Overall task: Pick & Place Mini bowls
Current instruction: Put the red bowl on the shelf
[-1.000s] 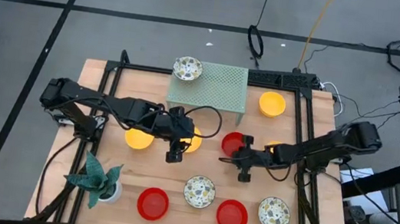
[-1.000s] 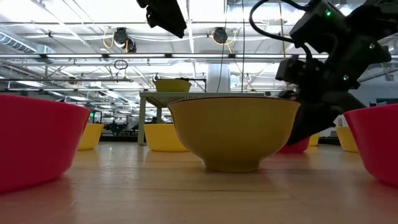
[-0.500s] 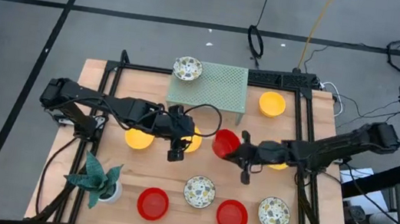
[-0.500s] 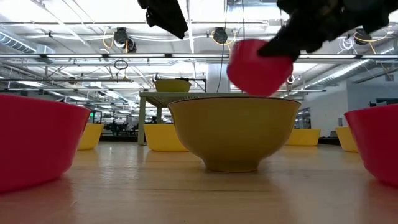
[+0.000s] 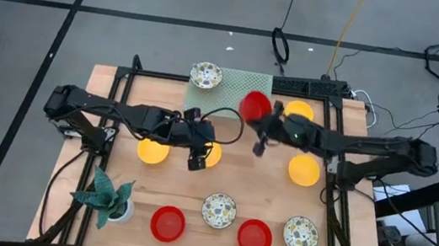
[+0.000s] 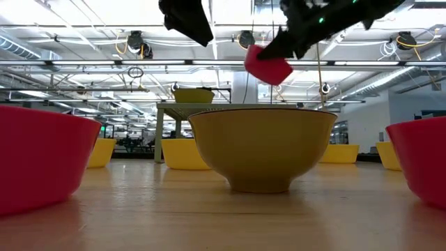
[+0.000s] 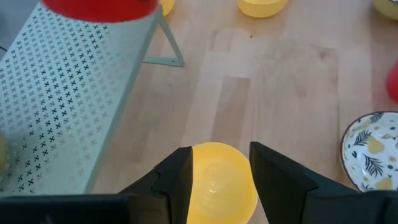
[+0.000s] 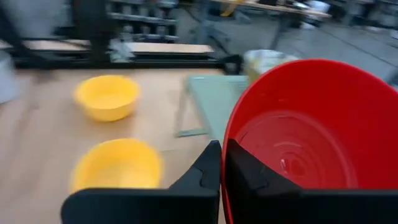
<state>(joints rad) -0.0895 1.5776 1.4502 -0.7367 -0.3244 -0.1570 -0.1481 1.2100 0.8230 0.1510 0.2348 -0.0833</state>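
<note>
My right gripper [image 5: 260, 125] is shut on a plain red mini bowl [image 5: 256, 106], which hangs in the air over the right end of the pale green rack [image 5: 232, 95]. The low view shows that red bowl [image 6: 268, 63] high above the table and tilted. My left gripper [image 7: 221, 168] is open, its fingers standing above and on either side of a yellow bowl [image 7: 221, 183] that rests on the table. In the high view the left gripper [image 5: 196, 158] hovers at the table's middle. A speckled bowl [image 5: 205, 74] sits on the rack's left far corner. My right gripper pinches the red bowl by its rim [image 8: 225, 152], one finger [image 8: 245, 177] inside the bowl and one finger [image 8: 202, 177] outside. The bowl is lifted clear and tilted, its open side turned toward the wrist camera.
More bowls rest on the table: yellow ones [image 5: 152, 150] [image 5: 298, 114] [image 5: 304, 170], red ones [image 5: 167, 222] [image 5: 255, 236] and speckled ones [image 5: 218, 210] [image 5: 300, 234] along the near side. A potted plant [image 5: 108, 197] stands at the near left. Bare wood [image 5: 253, 187] lies at the middle.
My right gripper has lifted the red bowl off the table and carried it up and toward the far edge, to above the rack's right end; the bowl has tipped in the hold. My left gripper has moved a little toward the far edge.
</note>
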